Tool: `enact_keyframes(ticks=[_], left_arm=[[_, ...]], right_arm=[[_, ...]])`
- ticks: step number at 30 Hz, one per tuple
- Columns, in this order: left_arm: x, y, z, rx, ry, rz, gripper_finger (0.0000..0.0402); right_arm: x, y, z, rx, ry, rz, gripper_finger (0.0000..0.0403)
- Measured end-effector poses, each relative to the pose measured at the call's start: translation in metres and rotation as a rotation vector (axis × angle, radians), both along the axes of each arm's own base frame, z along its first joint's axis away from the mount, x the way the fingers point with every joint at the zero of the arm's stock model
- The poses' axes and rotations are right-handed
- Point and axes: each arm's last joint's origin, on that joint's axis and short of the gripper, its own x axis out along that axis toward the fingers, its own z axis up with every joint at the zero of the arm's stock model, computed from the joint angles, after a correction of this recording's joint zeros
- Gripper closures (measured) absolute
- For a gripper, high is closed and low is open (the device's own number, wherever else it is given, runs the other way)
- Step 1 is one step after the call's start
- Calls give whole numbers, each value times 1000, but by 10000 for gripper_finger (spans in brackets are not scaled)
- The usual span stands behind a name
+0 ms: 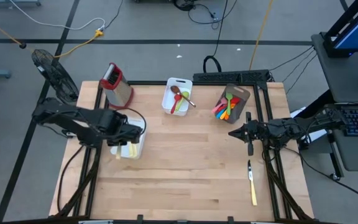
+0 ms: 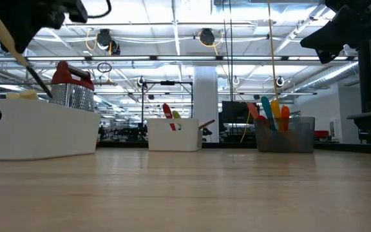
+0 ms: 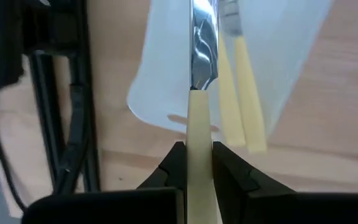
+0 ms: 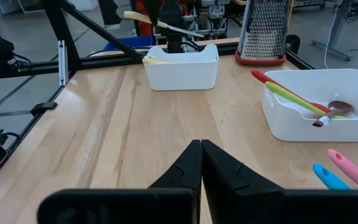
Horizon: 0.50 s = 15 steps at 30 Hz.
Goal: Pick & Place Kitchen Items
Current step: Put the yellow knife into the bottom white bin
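Near table edge: cream-handled knife laid flat on bare wood, long axis near-to-far, wide clear board alongside. Right gripper clenched empty, hung above. Left gripper clamped on second knife, blade pointed into left tub, tilted.

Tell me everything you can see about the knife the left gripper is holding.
The knife has a cream handle, plastic-looking, and a shiny metal blade. The left gripper is shut on its handle, a dark finger on either side. It hangs above the white tub at the table's left side, blade pointing toward the tub; from table height it looks tilted. Two more cream-handled utensils already lie in that tub. Apart from the fingers, nothing visibly touches the knife.
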Motion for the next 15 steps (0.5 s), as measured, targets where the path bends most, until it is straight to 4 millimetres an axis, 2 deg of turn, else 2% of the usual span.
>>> enact_keyframes(ticks=[15], left_arm=[[5,36,-54,-49,2,-31,366]], right_arm=[[0,0,0,9,-1,-3,399]])
